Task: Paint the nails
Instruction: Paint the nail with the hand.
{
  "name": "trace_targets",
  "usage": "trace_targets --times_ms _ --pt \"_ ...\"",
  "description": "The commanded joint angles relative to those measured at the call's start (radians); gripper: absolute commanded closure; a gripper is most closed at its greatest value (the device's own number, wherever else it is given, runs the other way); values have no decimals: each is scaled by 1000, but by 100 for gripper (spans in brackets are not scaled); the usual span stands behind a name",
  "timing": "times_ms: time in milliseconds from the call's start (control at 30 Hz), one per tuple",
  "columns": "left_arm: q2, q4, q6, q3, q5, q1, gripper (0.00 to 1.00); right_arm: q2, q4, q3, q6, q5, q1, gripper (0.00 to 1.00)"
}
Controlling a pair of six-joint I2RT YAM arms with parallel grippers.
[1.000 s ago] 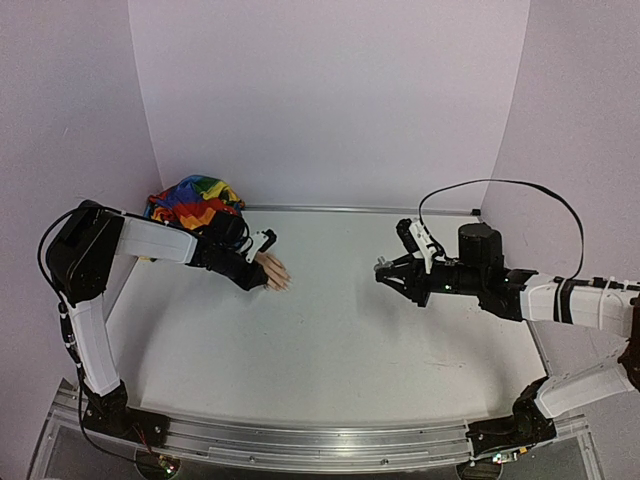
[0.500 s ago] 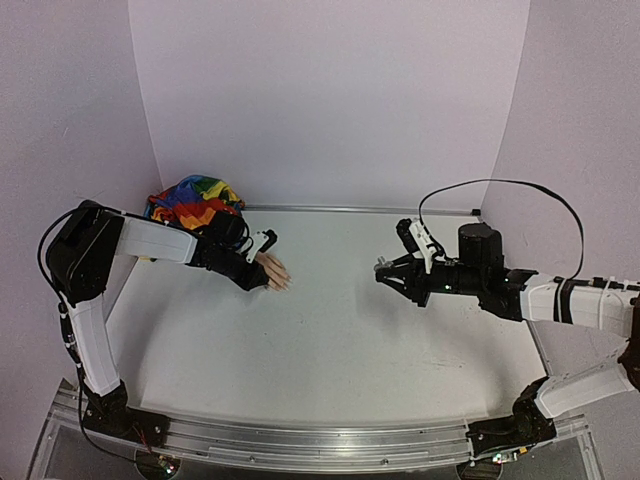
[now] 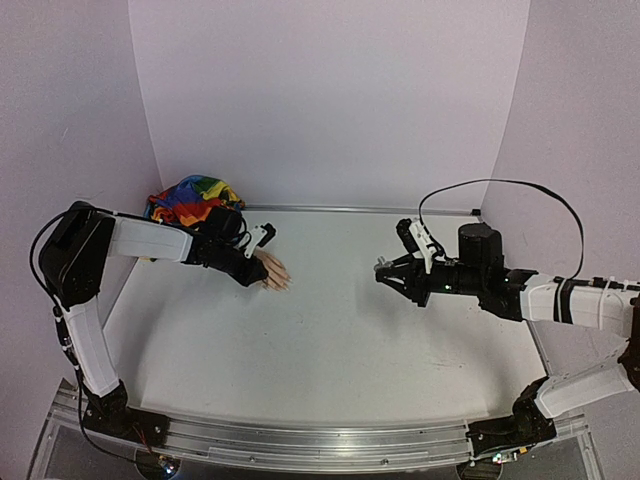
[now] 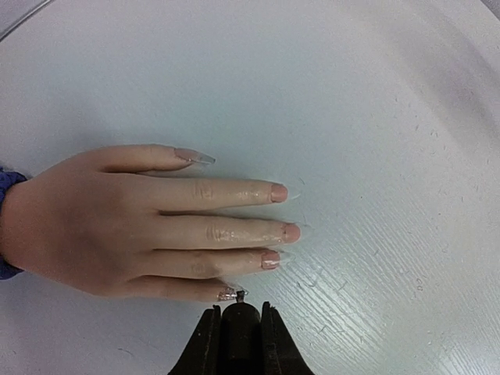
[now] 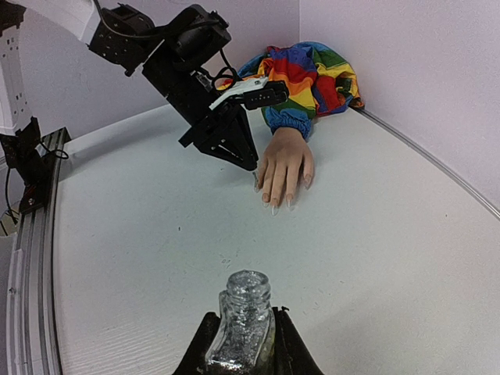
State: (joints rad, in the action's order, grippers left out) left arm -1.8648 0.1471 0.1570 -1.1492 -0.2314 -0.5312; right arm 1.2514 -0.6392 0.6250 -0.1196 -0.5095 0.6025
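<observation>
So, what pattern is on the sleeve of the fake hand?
The sleeve has rainbow stripes; right wrist view shows it best.

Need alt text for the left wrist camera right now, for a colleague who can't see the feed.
A pale fake hand lies palm down on the white table, fingertips pointing right. The left gripper, at the bottom edge, holds a dark brush with its tip at the little-finger nail.

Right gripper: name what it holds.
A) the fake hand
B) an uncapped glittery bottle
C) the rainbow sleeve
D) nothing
B: in the right wrist view the right gripper is clamped on an uncapped glittery bottle, while the fake hand lies apart from it on the table.
</observation>
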Motion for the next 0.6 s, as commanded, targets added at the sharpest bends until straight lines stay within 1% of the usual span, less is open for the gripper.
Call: trace_targets --times_ms 0,233,567 --pt "55 -34 1 -2 31 4 100 -10 -40 18 1 -27 2 100" --pt "0 -31 1 -28 43 11 100 -14 -40 18 0 -23 2 100" --pt "-16 -21 9 -45 29 11 100 -11 -40 19 -1 -24 2 100"
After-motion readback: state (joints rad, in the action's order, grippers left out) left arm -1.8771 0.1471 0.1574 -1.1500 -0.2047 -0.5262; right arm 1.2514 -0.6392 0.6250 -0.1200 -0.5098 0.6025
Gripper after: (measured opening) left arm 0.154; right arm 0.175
